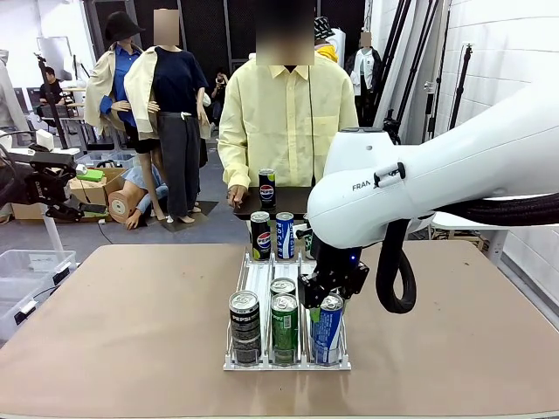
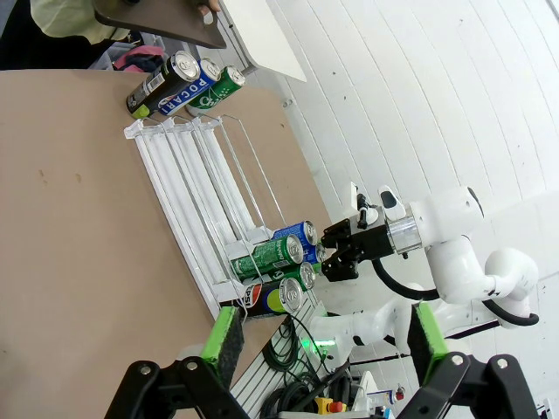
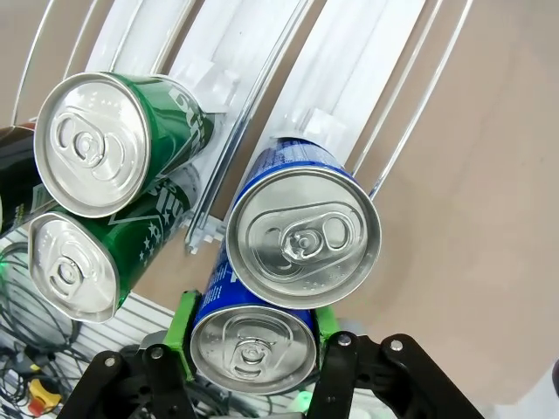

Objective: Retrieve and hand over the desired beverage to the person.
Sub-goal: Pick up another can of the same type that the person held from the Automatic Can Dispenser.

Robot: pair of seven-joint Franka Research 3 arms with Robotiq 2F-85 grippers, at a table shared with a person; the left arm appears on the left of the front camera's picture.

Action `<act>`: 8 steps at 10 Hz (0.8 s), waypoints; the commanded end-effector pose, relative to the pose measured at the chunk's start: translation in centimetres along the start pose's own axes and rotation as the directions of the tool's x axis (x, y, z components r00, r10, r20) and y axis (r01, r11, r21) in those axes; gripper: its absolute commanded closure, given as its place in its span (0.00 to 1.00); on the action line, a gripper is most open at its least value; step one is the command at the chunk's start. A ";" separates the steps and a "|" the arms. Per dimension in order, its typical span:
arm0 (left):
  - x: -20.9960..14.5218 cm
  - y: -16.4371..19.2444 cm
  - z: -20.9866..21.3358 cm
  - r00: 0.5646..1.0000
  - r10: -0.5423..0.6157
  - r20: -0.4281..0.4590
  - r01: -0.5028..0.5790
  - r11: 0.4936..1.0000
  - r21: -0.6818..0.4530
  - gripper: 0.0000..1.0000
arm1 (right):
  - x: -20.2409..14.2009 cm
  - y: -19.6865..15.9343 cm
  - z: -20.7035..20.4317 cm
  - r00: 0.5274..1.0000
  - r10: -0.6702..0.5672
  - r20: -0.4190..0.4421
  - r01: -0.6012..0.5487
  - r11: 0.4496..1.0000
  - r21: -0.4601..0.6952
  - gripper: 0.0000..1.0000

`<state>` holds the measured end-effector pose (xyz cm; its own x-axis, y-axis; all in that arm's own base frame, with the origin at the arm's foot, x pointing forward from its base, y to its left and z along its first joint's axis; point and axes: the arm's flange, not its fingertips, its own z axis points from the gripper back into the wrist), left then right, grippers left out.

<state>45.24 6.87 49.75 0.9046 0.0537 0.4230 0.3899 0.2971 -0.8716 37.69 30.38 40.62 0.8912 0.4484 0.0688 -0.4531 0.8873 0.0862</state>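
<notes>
Nearest, the left pincer (image 2: 325, 340) stands wide open. In the near right lane of the rack (image 1: 234, 353) on the worktop (image 1: 131, 305), the right pincer (image 3: 254, 325) is clamped on a blue can (image 3: 253, 356). The left wrist view gives "POCARI" on a far can (image 2: 188, 90), unreadable from the front. Beyond, a Pepsi can (image 1: 266, 187) stands before the person (image 1: 284, 122).

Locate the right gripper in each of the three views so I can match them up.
Front view: the right gripper sits just right of centre, on a blue can in the near right lane of the clear can rack.
Left wrist view: the gripper, small, right of centre at the rack's lower end.
Right wrist view: the gripper at the bottom edge, green pads clamping the blue can.
Shared landmark: the rack.
</notes>
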 end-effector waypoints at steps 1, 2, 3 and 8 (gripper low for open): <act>0.1 0.0 0.1 1.000 -0.001 0.008 0.001 1.000 0.002 0.00 | 0.0 0.0 0.0 1.000 -0.001 0.001 0.001 1.000 0.001 0.72; 0.1 0.0 0.1 1.000 -0.001 0.008 0.001 1.000 0.002 0.00 | 0.0 0.0 0.0 1.000 -0.001 0.001 0.001 1.000 0.001 0.72; 0.1 0.0 0.1 1.000 -0.001 0.008 0.001 1.000 0.002 0.00 | 0.0 0.0 0.0 1.000 -0.001 0.001 0.001 1.000 0.001 0.72; 0.1 0.0 0.1 1.000 -0.001 0.008 0.001 1.000 0.002 0.00 | -0.6 -0.9 4.4 0.999 0.034 -0.004 -0.035 0.996 -0.078 0.72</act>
<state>45.25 6.88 49.74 0.9046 0.0538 0.4228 0.3897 0.2972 -0.8717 37.47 29.86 42.28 0.8861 0.4578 0.0719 -0.4622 0.8845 0.0645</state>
